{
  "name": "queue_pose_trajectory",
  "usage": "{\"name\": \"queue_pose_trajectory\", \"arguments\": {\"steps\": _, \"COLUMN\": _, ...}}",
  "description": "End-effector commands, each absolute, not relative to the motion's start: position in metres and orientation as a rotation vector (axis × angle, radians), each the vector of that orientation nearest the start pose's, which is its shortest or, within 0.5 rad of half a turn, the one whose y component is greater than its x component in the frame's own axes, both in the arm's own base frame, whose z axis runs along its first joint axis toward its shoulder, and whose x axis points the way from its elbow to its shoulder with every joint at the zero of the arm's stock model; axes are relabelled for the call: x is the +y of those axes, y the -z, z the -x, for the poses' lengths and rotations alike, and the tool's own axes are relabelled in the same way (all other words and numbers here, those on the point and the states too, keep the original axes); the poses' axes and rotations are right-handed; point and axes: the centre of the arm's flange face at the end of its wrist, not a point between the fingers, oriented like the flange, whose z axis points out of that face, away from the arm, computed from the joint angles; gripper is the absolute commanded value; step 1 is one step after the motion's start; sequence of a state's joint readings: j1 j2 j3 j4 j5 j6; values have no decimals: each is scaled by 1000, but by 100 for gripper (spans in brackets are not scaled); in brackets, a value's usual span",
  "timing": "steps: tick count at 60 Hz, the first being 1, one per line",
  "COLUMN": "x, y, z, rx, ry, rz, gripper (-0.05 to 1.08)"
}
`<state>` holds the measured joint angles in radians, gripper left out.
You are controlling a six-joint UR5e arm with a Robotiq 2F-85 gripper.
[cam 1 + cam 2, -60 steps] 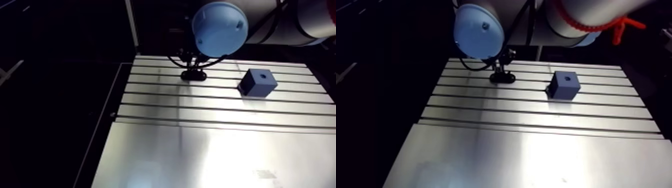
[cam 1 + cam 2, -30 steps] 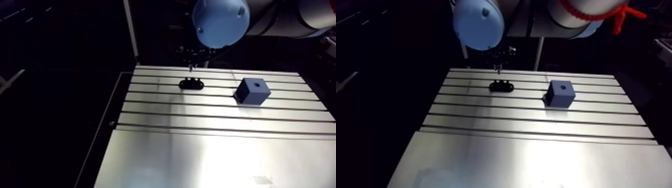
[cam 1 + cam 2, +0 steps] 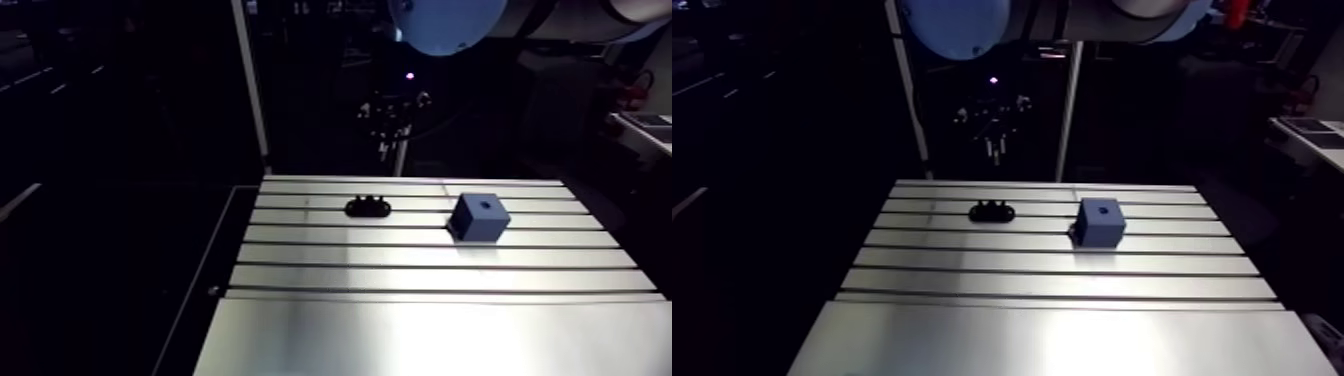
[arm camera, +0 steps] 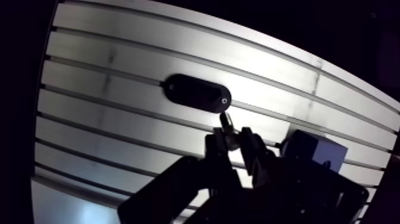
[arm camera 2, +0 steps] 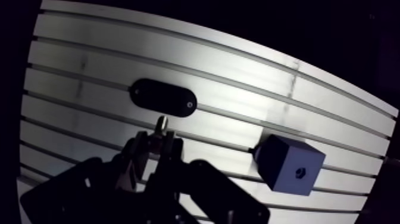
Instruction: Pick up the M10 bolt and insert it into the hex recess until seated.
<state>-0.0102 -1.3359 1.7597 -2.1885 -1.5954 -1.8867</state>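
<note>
High above the table's far edge in the arm view, my gripper hangs small and dark. The wrist view has the gripper shut on the M10 bolt, whose shiny shank sticks out past the fingertips. Below and just ahead of the bolt lies a black oval holder on the slotted table. The blue block rests to the holder's right, its hex recess on the top face and uncovered.
The holder and the block are the only loose items on the table. The table's left edge drops into darkness. A vertical post stands behind the far left corner.
The gripper was down at the black holder earlier and has since risen well above it with the bolt. The arm camera rose too, shifting the whole picture.
</note>
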Motion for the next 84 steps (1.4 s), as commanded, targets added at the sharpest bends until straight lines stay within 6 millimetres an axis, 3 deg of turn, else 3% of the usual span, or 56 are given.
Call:
{"name": "queue_pose_trajectory", "arguments": {"steps": 1, "x": -79, "y": -347, "z": 574, "rx": 3195, "ry": -113, "rz": 695, "gripper": 89}}
{"name": "queue_pose_trajectory", "arguments": {"steps": 14, "x": -52, "y": -356, "z": 570, "rx": 3070, "ry": -72, "rz": 812, "gripper": 89}}
{"name": "queue_pose_trajectory", "arguments": {"steps": 25, "x": -47, "y": -366, "z": 569, "rx": 3008, "ry": -40, "rz": 863, "gripper": 89}}
{"name": "queue_pose_trajectory", "arguments": {"steps": 32, "x": -30, "y": -374, "z": 572, "rx": 2998, "ry": -28, "rz": 819, "gripper": 89}}
{"name": "queue_pose_trajectory", "arguments": {"steps": 38, "x": -3, "y": -379, "z": 574, "rx": 3005, "ry": -18, "rz": 750, "gripper": 89}}
{"name": "queue_pose_trajectory", "arguments": {"steps": 66, "x": 40, "y": -374, "z": 579, "rx": 3008, "ry": -33, "rz": 790, "gripper": 98}}
{"name": "queue_pose_trajectory", "arguments": {"steps": 84, "x": 49, "y": -363, "z": 584, "rx": 2983, "ry": -52, "rz": 813, "gripper": 103}}
